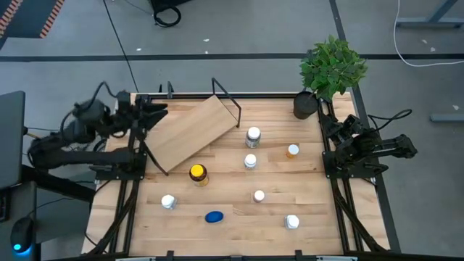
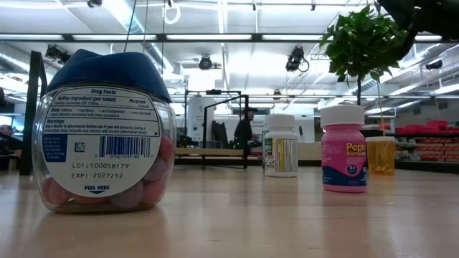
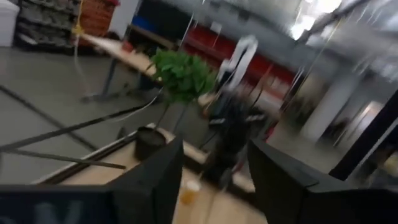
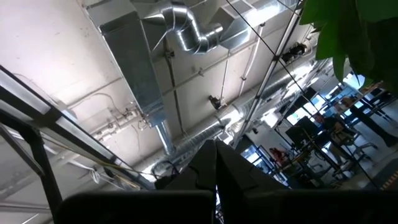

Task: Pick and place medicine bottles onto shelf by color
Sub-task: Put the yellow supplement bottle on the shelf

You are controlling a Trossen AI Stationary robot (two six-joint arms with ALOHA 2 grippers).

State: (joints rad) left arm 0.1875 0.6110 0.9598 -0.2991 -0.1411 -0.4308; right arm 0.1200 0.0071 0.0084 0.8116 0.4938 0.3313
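Observation:
Several medicine bottles stand scattered on the slatted tabletop: a yellow-capped amber one (image 1: 197, 174), a blue one (image 1: 214, 216) (image 2: 104, 136), an orange one (image 1: 292, 151) (image 2: 380, 154), a pink one with a white cap (image 2: 344, 148) and other white-capped ones (image 1: 253, 135) (image 2: 281, 145). The shelf (image 1: 194, 132), a light-wood board with a black wire frame, lies askew at the far left. My left gripper (image 1: 158, 111) (image 3: 214, 183) hovers open by the shelf's far left corner, pointing level across the table, nothing between its fingers. My right gripper (image 4: 216, 171) is shut at the right edge, tipped upward.
A green plant in a black pot (image 1: 306, 105) (image 2: 362, 43) stands at the far right corner, close to my right arm (image 1: 362, 145). The shelf's wire frame (image 1: 226, 98) sticks up at its far end. Bare tabletop (image 1: 145, 225) lies along the near left.

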